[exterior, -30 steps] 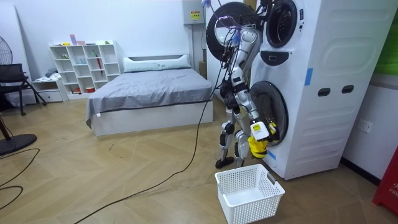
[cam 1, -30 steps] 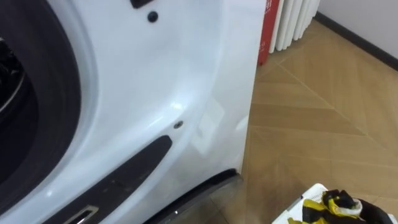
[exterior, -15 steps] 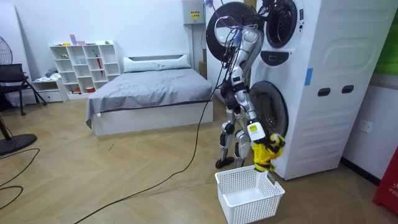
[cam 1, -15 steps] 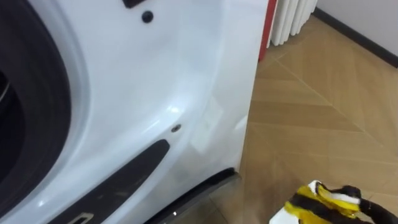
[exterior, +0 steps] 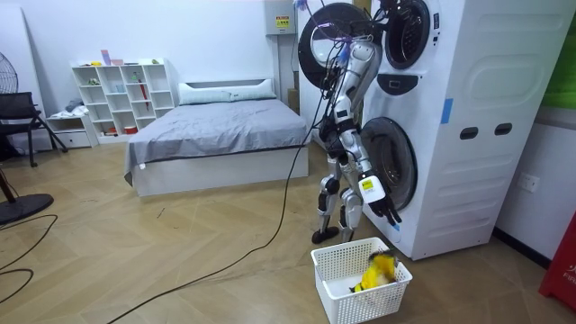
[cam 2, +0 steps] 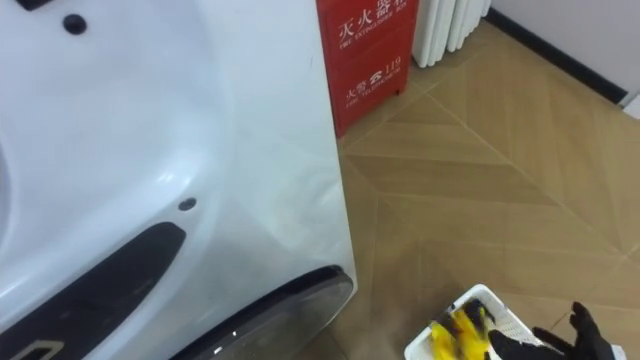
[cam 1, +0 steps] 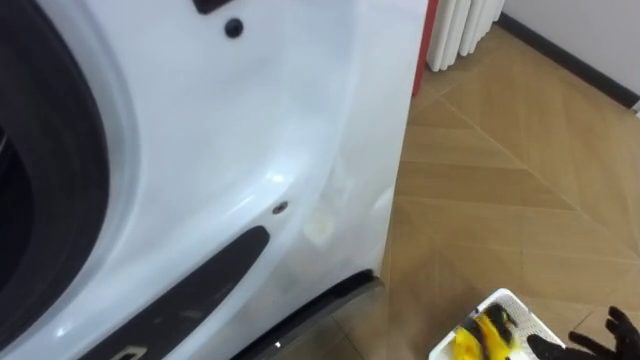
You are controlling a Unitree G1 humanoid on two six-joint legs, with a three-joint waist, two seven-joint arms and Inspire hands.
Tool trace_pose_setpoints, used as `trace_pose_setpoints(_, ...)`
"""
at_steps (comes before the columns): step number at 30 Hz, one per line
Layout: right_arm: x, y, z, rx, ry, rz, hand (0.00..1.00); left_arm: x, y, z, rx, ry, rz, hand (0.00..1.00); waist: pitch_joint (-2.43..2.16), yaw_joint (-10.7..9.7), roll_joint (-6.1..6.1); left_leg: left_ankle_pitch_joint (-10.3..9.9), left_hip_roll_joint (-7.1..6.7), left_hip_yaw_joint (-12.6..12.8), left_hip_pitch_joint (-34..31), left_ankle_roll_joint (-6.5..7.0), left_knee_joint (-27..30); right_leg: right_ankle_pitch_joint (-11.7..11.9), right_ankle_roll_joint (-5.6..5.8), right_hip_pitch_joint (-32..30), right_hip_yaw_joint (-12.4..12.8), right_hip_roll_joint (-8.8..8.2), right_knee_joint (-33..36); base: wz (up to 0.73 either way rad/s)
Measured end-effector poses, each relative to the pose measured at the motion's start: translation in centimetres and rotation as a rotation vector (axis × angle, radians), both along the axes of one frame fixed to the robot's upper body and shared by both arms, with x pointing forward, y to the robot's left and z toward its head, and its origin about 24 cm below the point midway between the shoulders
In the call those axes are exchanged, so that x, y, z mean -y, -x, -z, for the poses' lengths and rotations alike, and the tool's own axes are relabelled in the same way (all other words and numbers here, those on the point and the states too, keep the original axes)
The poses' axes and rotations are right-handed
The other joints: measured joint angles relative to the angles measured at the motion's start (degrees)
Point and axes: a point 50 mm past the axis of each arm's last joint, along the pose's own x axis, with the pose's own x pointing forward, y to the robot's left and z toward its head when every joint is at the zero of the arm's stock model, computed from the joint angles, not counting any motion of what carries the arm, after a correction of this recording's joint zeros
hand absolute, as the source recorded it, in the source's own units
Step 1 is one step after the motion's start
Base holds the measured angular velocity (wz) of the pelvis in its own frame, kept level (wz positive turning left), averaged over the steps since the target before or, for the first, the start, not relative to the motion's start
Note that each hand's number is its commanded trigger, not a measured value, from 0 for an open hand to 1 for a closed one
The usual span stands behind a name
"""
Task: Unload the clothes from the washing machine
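A yellow and black cloth lies inside the white laundry basket on the floor in front of the washing machine. In the eye views the cloth shows in the basket's corner at the bottom right. My right hand hangs above the basket with its dark fingers spread, open and holding nothing; its fingers show beside the basket. The machine's dark round door opening is at my left. I stand bent towards the lower machine.
The white machine front stands close before me. A red box and a white radiator stand beyond its corner. Wooden floor lies open to the right. A bed and shelves are behind me.
My right hand has opened and let go of the yellow cloth, which dropped into the basket. The hand stays above the basket.
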Motion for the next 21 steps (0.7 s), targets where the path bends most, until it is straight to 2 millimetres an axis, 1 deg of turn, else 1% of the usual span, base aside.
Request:
trace_pose_setpoints(4,-0.1,-0.4,-0.2,0.011,-0.002,-0.002,0.00,0.0,0.0,0.0,0.001,-0.001,0.002,0.00,0.00,0.0,-0.06,0.0,-0.01,0.0,0.0,0.00,0.0,-0.1,0.02,0.0,0.0,-0.01,0.1,0.00)
trace_pose_setpoints(7,-0.2,-0.3,-0.1,0.007,-0.002,-0.008,0.00,-0.2,-0.1,-0.1,0.008,-0.003,0.005,0.00,0.15,-0.1,-0.38,0.0,-0.26,-0.1,0.0,0.00,-0.1,-0.5,0.03,-0.4,0.0,-0.11,0.9,0.00)
trace_pose_setpoints(15,-0.2,-0.3,-0.3,0.006,0.027,-0.011,0.00,-0.2,-0.1,-0.1,0.010,-0.004,0.007,0.00,0.07,-0.1,-0.53,0.0,-0.55,-0.3,-0.2,0.01,-0.2,-1.0,0.07,-0.9,0.0,-0.33,1.6,0.00)
trace_pose_setpoints(19,-0.3,0.3,-0.1,-0.044,0.106,-0.077,0.00,-0.3,-0.1,-0.1,0.008,-0.007,0.009,0.00,-0.07,0.0,-0.85,0.0,-0.53,-0.5,0.5,0.01,-0.1,-1.0,0.06,-0.1,-0.1,-0.43,1.6,0.01)
trace_pose_setpoints(21,-0.4,1.0,0.3,-0.079,0.125,-0.097,0.00,-0.3,-0.2,-0.1,0.011,-0.002,0.006,0.00,-0.07,0.1,-1.08,0.0,-0.45,-1.5,1.3,0.02,-0.1,-1.0,-0.06,1.1,-1.3,-0.96,1.2,0.16)
